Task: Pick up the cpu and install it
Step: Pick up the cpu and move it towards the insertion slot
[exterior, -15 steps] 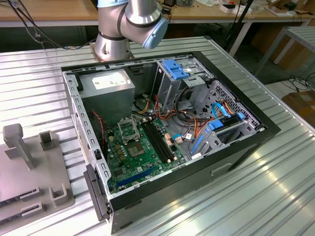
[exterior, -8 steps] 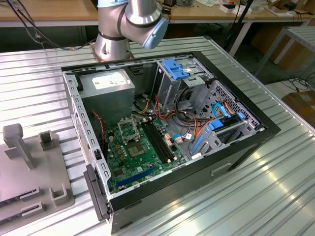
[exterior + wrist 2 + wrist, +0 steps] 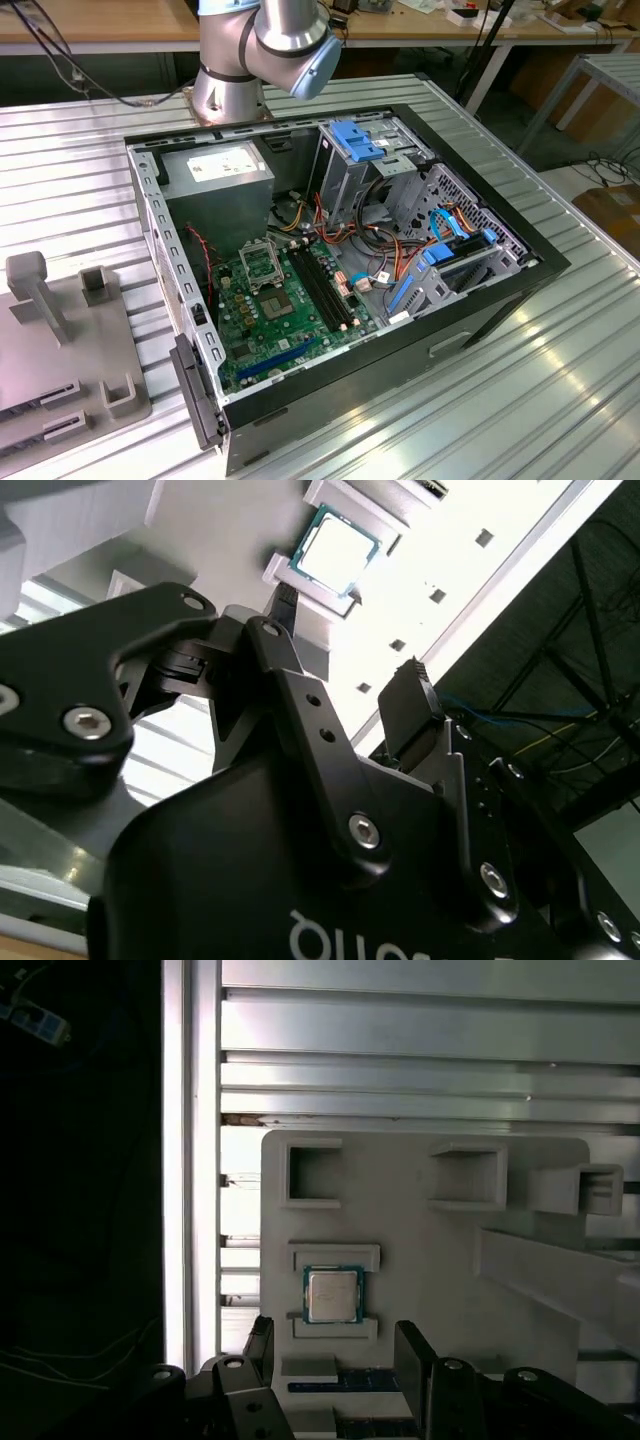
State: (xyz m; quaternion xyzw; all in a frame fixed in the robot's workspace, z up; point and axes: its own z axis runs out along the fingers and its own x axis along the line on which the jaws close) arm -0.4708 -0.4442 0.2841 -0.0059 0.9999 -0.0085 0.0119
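Gripper (image 3: 336,1355) hangs over cpu (image 3: 333,1294), jaws wide apart

We see the jaws spread & empty in both wrist views, touching nothing. The cpu lies flat, metal top up, between two low ribs of the grey holder (image 3: 450,1280), just beyond the fingertips (image 3: 412,1352). In the exterior view the open pc case (image 3: 350,400) w/ green board (image 3: 270,320) sits on the table (image 3: 500,400), holder to the exterior view's left.
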